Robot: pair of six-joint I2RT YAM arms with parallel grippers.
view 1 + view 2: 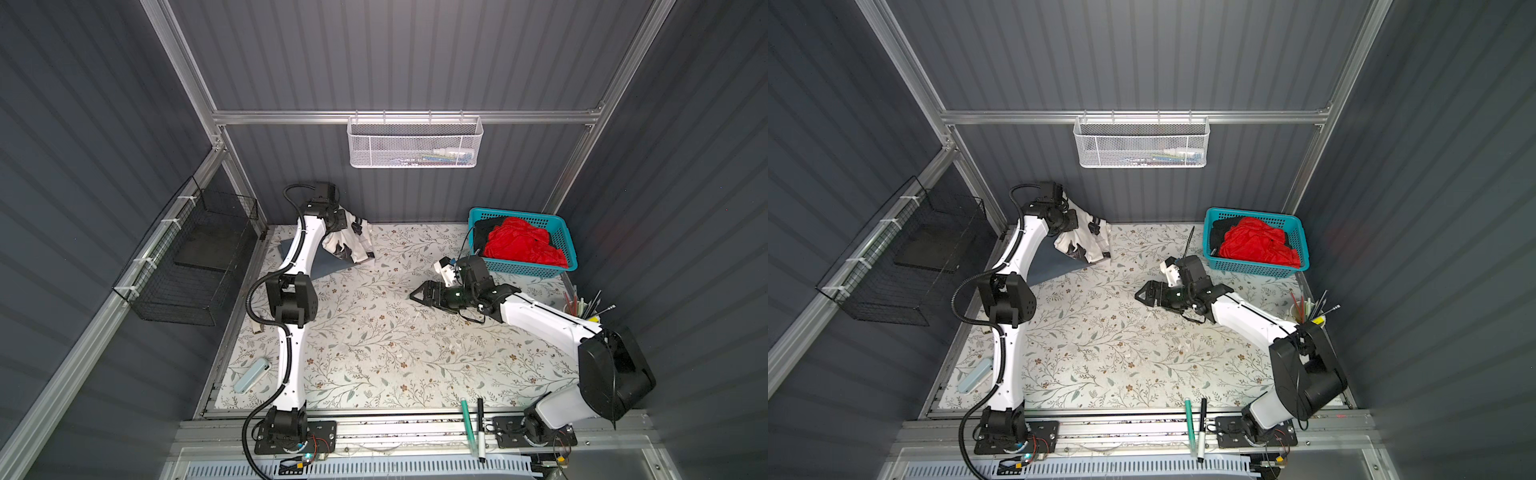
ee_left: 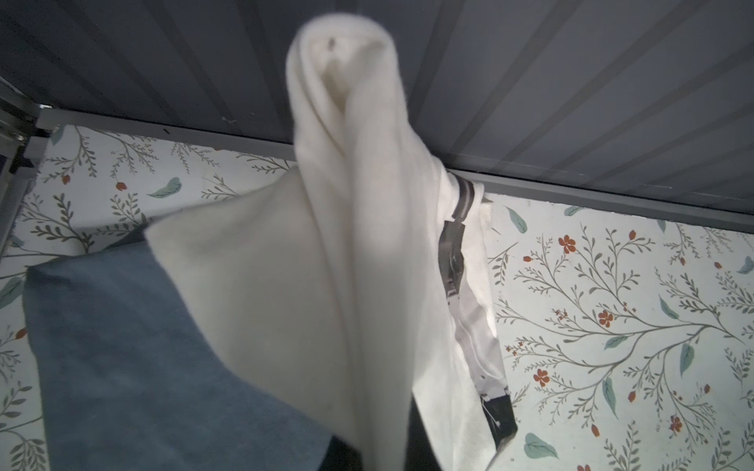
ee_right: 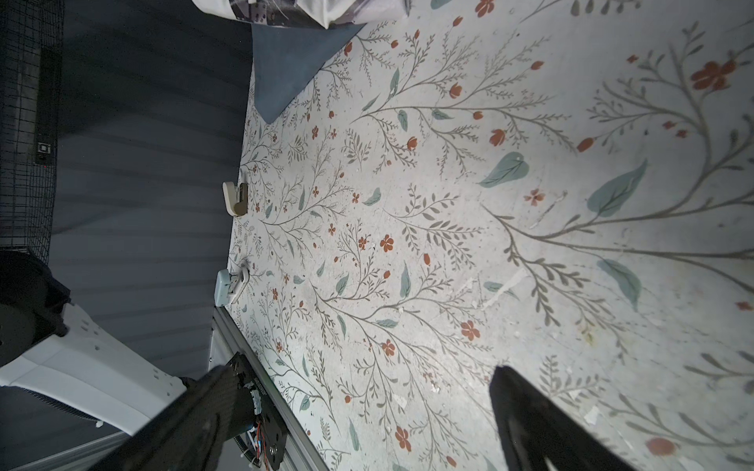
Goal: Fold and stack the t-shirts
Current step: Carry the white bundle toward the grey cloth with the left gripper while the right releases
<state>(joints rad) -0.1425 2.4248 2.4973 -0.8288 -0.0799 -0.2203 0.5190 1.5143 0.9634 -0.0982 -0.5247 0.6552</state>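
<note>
While clamped shut on a bunched fold of the off-white t-shirt (image 1: 347, 247), holds it aloft with the left gripper (image 1: 354, 227) at the far left corner of the surface (image 1: 374, 353), directly over the slate-grey t-shirt (image 1: 330, 269). Hangs there as a limp cone in the left wrist view, with black printed patches along one edge and the lower end brushing or just clear of the grey cloth; cannot tell which. Shows the grey shirt flat and squared off, probably folded already and serving as the base of the stack. Waits well apart with the right gripper (image 1: 419, 295), spread wide and empty, low over bare floral surface near the middle, just in front of the teal basket (image 1: 536, 271). Leaves the red t-shirt (image 1: 519, 245) and the black t-shirt (image 1: 486, 228) crumpled inside that basket, red on top of black.

Handling, as a judgement:
- Light and soft, with no stiffness at all.
- Sags and twists wherever unsupported; ropes up under a single-point pinch like this one.
- Better taken at two points along one edge, shoulders or hem corners, one per gripper, then draped flat before any fold.
- Pinch through both layers rather than one loose ply.
- Could drag the grey shirt askew if swept across it, so lower straight down.
- Expect the red one to feel thinner and slicker, going by its sheen.
</note>
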